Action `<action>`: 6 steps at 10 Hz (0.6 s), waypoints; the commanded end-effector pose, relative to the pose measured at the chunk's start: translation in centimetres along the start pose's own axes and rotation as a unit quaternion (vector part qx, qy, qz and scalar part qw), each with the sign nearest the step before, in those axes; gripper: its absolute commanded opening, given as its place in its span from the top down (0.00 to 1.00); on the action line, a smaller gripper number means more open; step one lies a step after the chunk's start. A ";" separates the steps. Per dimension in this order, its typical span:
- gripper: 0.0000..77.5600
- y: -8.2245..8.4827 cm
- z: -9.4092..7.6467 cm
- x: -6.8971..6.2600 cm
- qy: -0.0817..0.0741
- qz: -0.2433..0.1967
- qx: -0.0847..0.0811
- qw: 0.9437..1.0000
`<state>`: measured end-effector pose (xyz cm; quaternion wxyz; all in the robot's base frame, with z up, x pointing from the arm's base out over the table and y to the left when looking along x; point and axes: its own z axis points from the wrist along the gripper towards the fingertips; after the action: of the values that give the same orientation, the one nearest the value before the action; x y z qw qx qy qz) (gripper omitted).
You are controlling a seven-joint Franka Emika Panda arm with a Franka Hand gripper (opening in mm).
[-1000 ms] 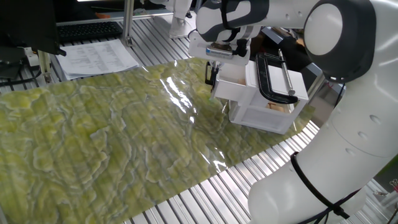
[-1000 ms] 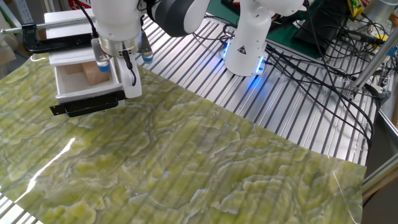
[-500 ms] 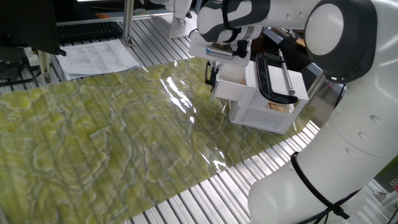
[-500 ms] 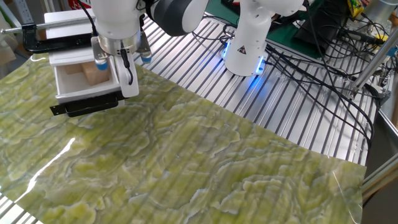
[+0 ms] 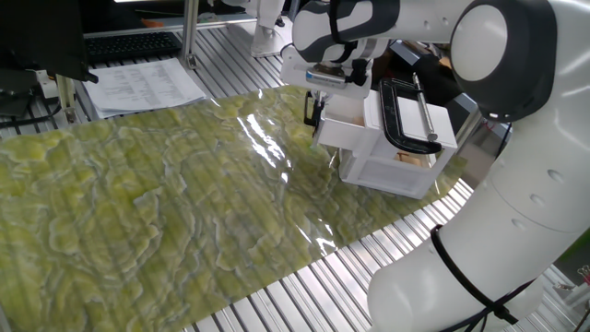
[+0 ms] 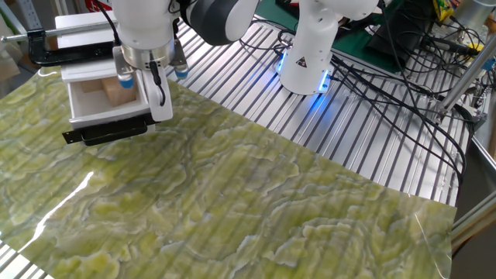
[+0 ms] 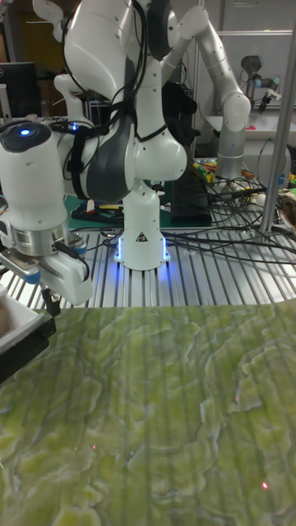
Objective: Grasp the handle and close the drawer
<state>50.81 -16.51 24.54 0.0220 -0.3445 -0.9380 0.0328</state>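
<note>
Lying nearest in the other fixed view, a green marbled mat [image 6: 256,201] covers most of the table's ribbed metal top [image 6: 232,70]. At its far left edge stands the drawer [image 6: 105,101], a small white box pulled out of its white cabinet [image 6: 77,35], with a pale wooden block [image 6: 116,93] inside. The drawer's flat front faces the mat, and a black bar, the handle [image 6: 105,133], runs along its lower edge. The gripper [image 6: 147,97] hangs at the drawer's right front corner, its white body [image 6: 163,101] reaching down beside the drawer front; whether the jaws are apart, together or clamped on the handle cannot be told from here.

One fixed view looks from the opposite side: the drawer [image 5: 346,132] shows its white side, the gripper [image 5: 315,109] is at its left edge, dark fingertips against it, and the handle is visible there. This view shows a large black clamp [image 5: 403,115] with a silver screw rod on top of the cabinet [image 5: 396,166], and papers [image 5: 143,85] at the far left.

Only a corner of the drawer [image 7: 18,325] appears in the tall fixed view, with the black bar [image 7: 25,349] below it and the gripper [image 7: 57,288] just beside. Behind stands the arm's white base [image 7: 140,238], lit blue.
</note>
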 end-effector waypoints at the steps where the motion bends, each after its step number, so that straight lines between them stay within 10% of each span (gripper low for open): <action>1: 1.00 -0.2 0.0 -0.4 0.000 -0.001 -0.006 1.000; 6: 1.00 0.1 -0.3 0.1 0.002 -0.003 -0.004 1.000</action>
<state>50.80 -16.36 24.70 0.0240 -0.3434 -0.9385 0.0285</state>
